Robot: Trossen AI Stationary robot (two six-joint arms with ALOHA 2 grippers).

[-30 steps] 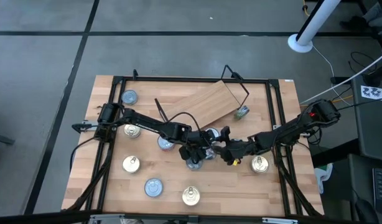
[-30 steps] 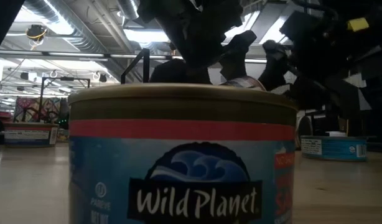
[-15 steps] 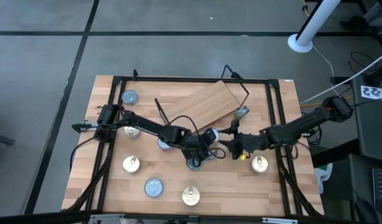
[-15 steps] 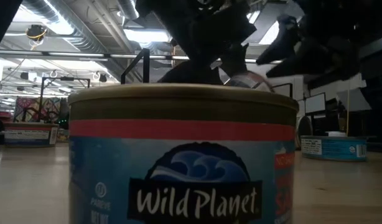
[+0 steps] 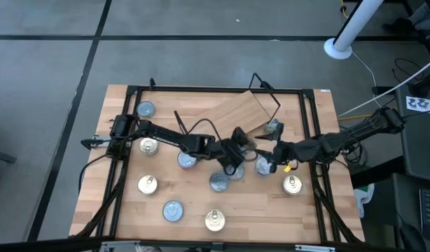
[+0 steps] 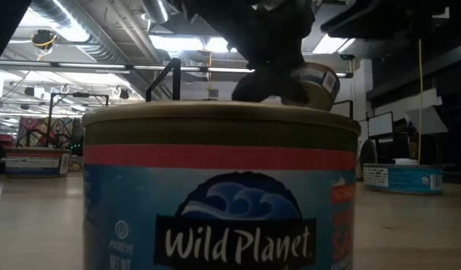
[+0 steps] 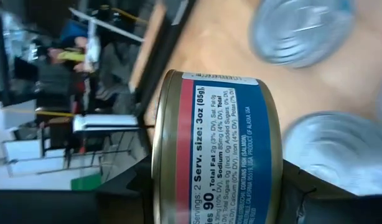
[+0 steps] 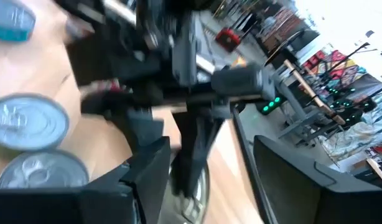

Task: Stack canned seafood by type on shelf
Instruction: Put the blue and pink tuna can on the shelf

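- Left hand (image 5: 237, 142) over the middle of the surface (image 5: 306, 210), clenched on a blue-labelled tin (image 7: 219, 143), one finger on each side of it.
- Held tin lifted clear of the surface and turned on its side, label text running along the fingers; seen in the low view tilted, up above the close tin (image 6: 219, 187).
- Right hand (image 5: 273, 155) just beside the left, coming in from the right edge, released, fingers (image 8: 150, 165) apart with nothing between them.
- Shelf (image 5: 229, 115) at the far middle of the surface, lying askew, one black wire leg frame (image 5: 267, 94) at its right end.
- Small tin (image 5: 273, 128) touching or just beside the shelf's right end; cannot tell which.
- Four silver-topped tins clustered under the two hands: (image 5: 186, 160), (image 5: 218, 181), (image 5: 236, 171), (image 5: 262, 166).
- Silver-topped tin (image 5: 146, 109) at the far left corner, another (image 5: 173, 209) near the front.
- Gold tins scattered well apart: (image 5: 150, 146) and (image 5: 147, 184) on the left, (image 5: 214, 221) at the front, (image 5: 292, 184) on the right.
- None of the tins on the shelf.
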